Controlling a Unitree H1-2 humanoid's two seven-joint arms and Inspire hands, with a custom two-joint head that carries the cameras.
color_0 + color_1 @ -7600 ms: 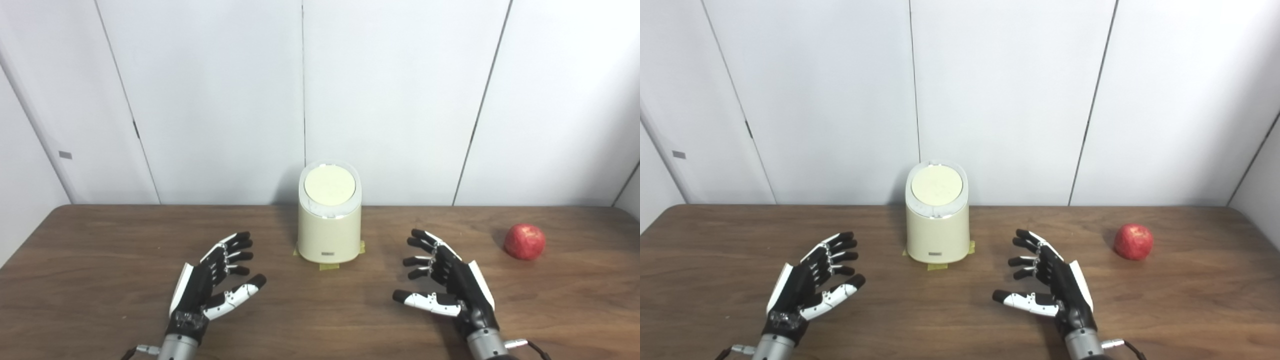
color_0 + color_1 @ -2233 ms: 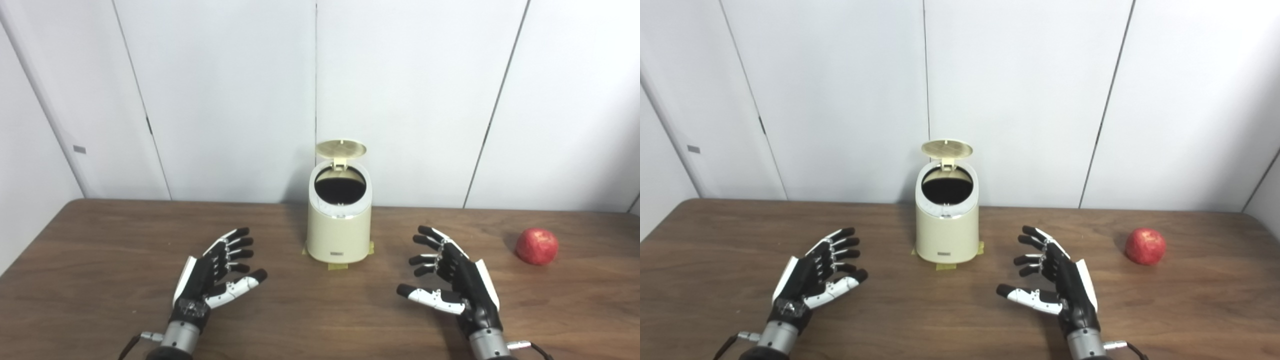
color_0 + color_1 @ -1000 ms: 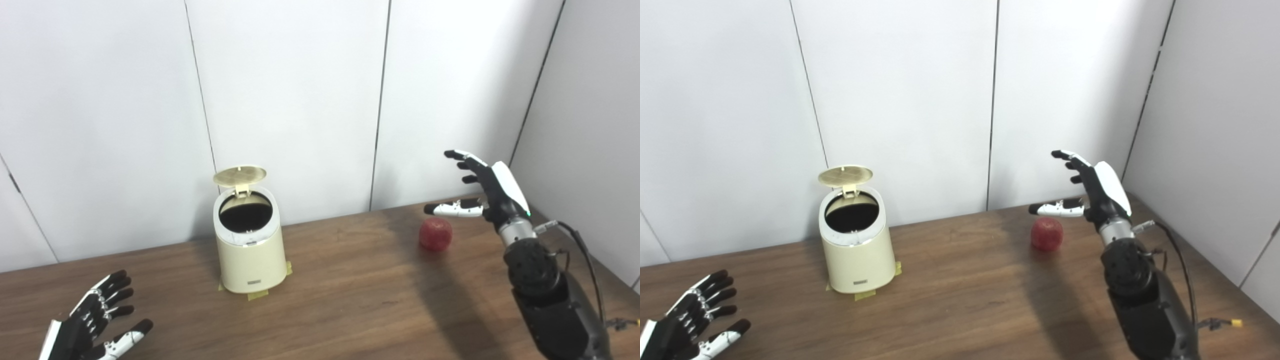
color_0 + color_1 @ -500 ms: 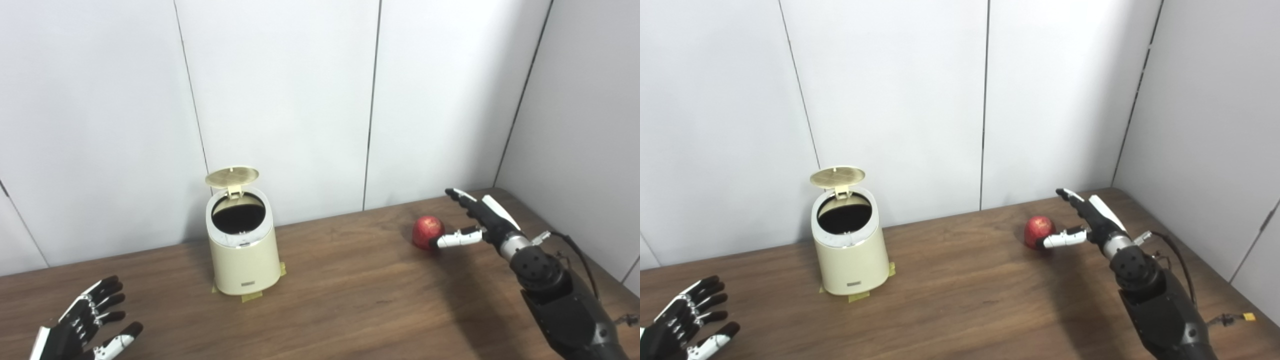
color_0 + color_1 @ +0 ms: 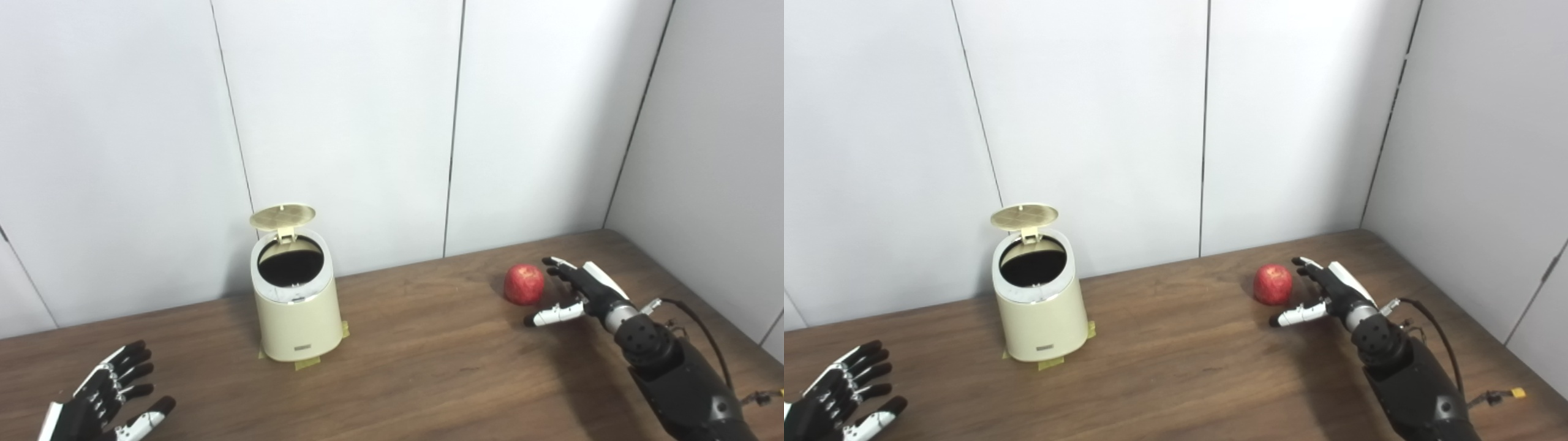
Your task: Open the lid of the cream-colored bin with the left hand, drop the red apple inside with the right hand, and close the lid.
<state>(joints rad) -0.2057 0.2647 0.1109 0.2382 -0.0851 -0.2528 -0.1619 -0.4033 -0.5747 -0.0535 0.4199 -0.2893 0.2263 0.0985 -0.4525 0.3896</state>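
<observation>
Our right hand (image 5: 582, 294) spreads its fingers just right of the apple (image 5: 524, 284); left hand (image 5: 101, 404) rests spread, bin (image 5: 297, 306) lid (image 5: 282, 215) raised.

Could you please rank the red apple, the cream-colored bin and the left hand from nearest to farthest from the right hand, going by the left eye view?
1. Red apple: just left of the open right hand, beside its fingers.
2. Cream-colored bin: toward the table's left half, lid up.
3. Left hand: bottom-left corner, open, farthest away.

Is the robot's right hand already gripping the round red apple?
No, the right hand is open beside the round red apple, which sits on the wooden table.
</observation>
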